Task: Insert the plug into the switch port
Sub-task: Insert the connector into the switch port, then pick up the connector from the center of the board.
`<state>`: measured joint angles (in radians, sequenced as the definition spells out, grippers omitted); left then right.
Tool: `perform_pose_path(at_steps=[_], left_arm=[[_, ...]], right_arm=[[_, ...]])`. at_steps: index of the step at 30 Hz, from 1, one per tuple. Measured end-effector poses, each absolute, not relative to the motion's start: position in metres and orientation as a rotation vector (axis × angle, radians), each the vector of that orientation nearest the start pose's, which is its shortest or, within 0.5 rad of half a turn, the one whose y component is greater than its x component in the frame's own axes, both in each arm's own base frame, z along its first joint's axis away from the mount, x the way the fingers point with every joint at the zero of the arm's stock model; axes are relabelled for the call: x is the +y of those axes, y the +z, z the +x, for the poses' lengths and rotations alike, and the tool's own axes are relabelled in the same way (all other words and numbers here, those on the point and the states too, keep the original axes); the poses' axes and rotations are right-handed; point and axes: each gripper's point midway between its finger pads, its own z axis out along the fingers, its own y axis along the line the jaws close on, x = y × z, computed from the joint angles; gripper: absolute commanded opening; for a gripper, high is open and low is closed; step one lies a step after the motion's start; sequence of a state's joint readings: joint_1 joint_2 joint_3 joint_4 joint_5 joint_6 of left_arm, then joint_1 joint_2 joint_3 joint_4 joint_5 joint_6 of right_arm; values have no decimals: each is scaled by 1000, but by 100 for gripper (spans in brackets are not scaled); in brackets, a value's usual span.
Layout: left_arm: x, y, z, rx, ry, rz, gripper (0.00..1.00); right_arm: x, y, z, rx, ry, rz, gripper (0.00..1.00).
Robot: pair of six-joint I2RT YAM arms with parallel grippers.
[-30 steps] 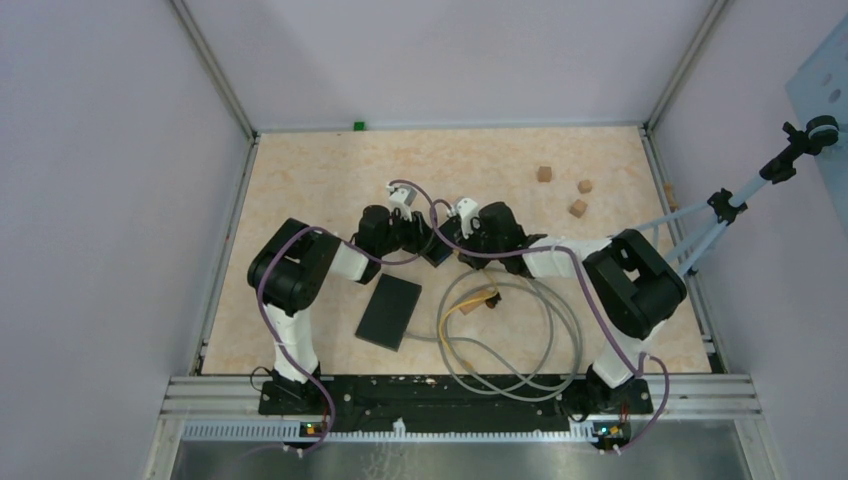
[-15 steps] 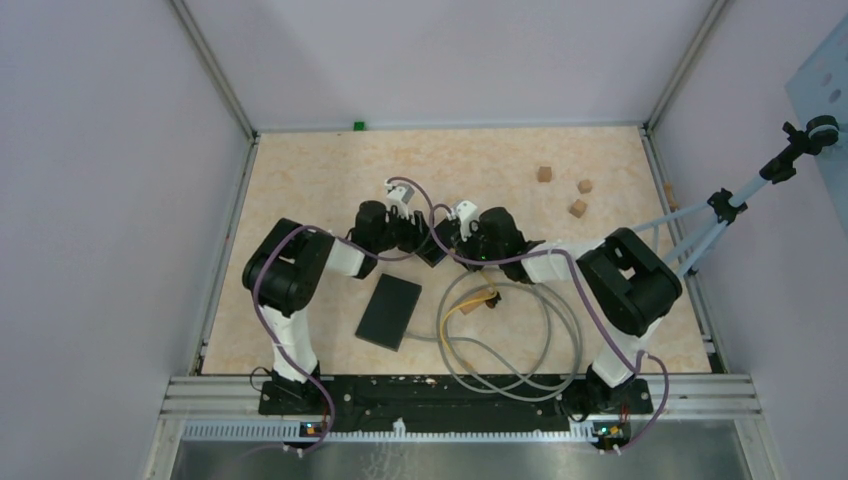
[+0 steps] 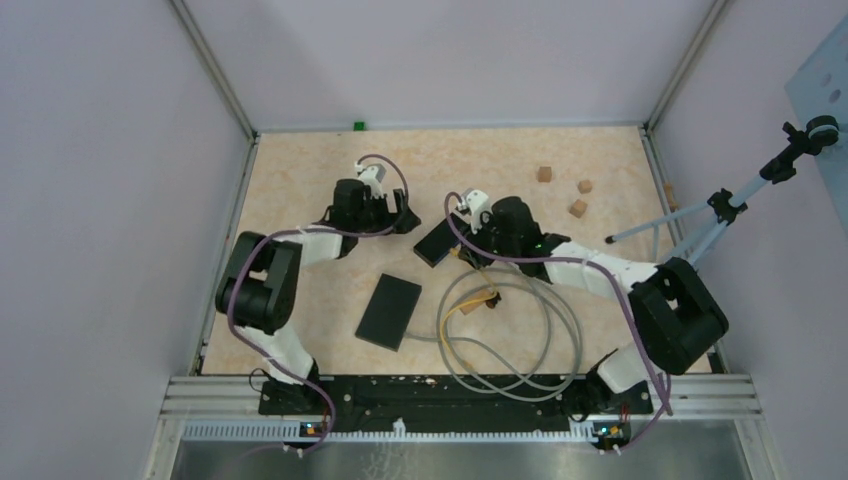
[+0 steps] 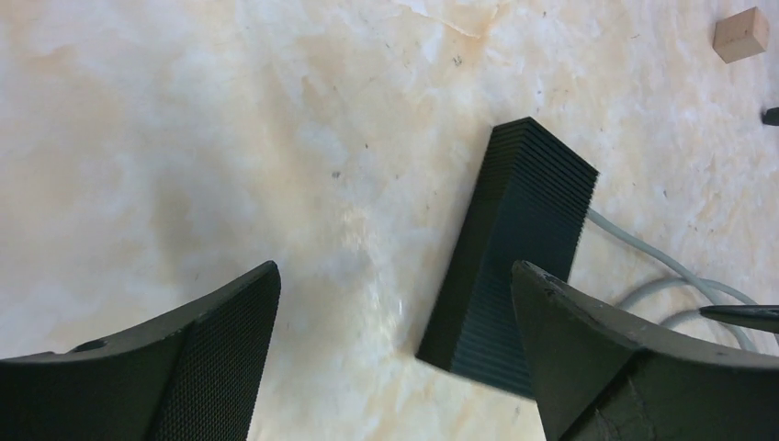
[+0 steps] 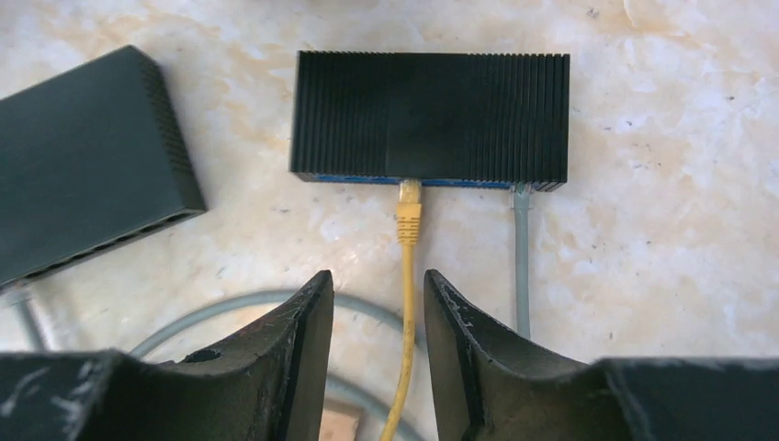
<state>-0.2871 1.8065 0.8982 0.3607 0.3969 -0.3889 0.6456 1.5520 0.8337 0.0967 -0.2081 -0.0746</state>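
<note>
The small ribbed black switch (image 5: 430, 115) lies flat on the table, also seen in the top view (image 3: 433, 243). The yellow plug (image 5: 409, 207) sits in a port on its near face, and its yellow cable (image 5: 404, 349) trails back between my right fingers without touching them. A grey cable (image 5: 522, 248) enters another port. My right gripper (image 5: 377, 285) is open just behind the plug, holding nothing. My left gripper (image 4: 395, 276) is wide open and empty, to the left of the switch (image 4: 514, 248) and apart from it.
A larger black box (image 3: 390, 311) lies near the front left of the switch, also in the right wrist view (image 5: 83, 165). Grey cable loops (image 3: 510, 340) spread toward the front. Wooden blocks (image 3: 578, 207) sit at the back right, a tripod (image 3: 720, 215) at the right edge.
Both grippers opened. The left arm let go of the switch and pulled back to the left. The right gripper released the yellow plug and drew back slightly; the switch now lies alone.
</note>
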Motion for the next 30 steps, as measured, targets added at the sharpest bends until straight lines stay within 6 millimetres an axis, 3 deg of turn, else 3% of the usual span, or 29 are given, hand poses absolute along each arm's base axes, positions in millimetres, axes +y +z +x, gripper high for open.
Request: perform_pose_path(at_steps=[3, 7, 10, 12, 16, 18, 24, 30], left_arm=[[-195, 88, 401, 2175, -757, 98, 99], [-174, 154, 379, 2084, -687, 58, 99], [-162, 202, 351, 1987, -679, 48, 99], [-154, 224, 326, 1936, -693, 41, 99], [-142, 243, 274, 1875, -731, 26, 99], [-136, 245, 252, 1861, -743, 12, 99], [-107, 262, 197, 1751, -717, -73, 99], [-82, 284, 172, 1643, -664, -153, 99]], right_arm=[[274, 108, 299, 2032, 577, -930, 38], [285, 143, 280, 1994, 697, -1028, 39], [297, 162, 258, 1938, 775, -1149, 40], [310, 164, 231, 1878, 805, -1289, 41], [334, 154, 165, 1704, 868, -1632, 42], [335, 151, 151, 1614, 873, -1746, 43], [320, 137, 145, 1391, 771, -2003, 45], [328, 114, 138, 1247, 672, -2214, 45]])
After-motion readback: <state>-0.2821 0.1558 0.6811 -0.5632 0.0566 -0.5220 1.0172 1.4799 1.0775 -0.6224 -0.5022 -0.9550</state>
